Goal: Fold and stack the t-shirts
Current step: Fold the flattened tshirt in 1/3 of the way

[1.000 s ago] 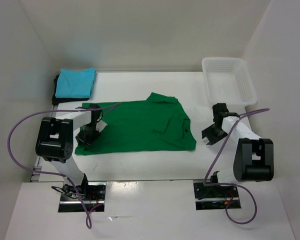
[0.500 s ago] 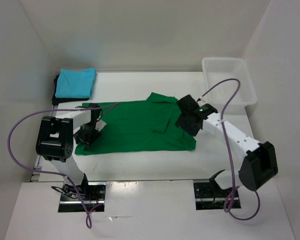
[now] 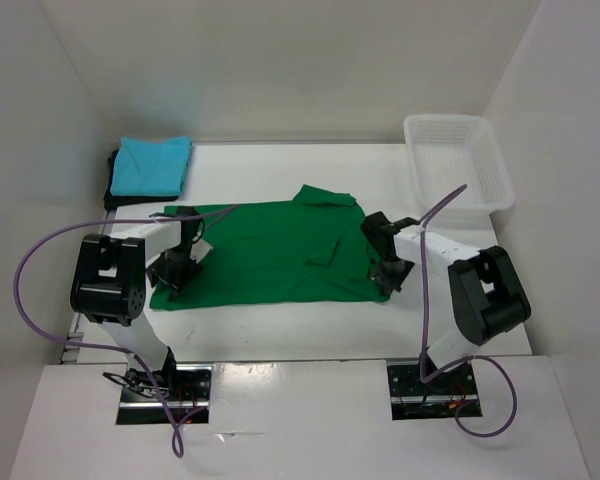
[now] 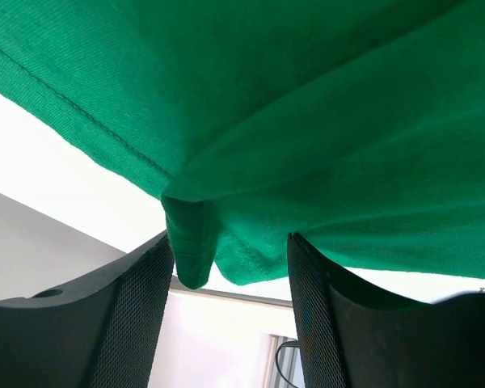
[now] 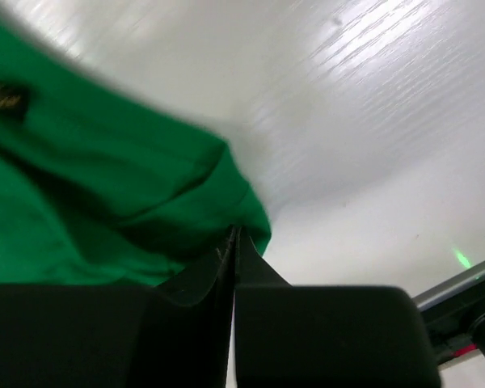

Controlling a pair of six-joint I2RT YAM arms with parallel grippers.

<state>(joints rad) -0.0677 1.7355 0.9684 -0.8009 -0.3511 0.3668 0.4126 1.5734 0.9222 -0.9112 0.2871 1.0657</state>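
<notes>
Between parted fingers [image 4: 141,315] of left gripper [image 4: 230,250], fold of green shirt [image 4: 307,121] hem

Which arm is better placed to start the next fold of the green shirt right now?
Left. The right claw is shut at the green shirt's near right corner, seemingly not pinching the hem. The left claw stands open around a bunched edge, not yet gripping.

Left hand [image 4: 230,246] agape, right hand [image 5: 233,242] closed

The right gripper [image 3: 389,277] has swung over and closed, seemingly just over the green shirt [image 3: 270,255]
</notes>
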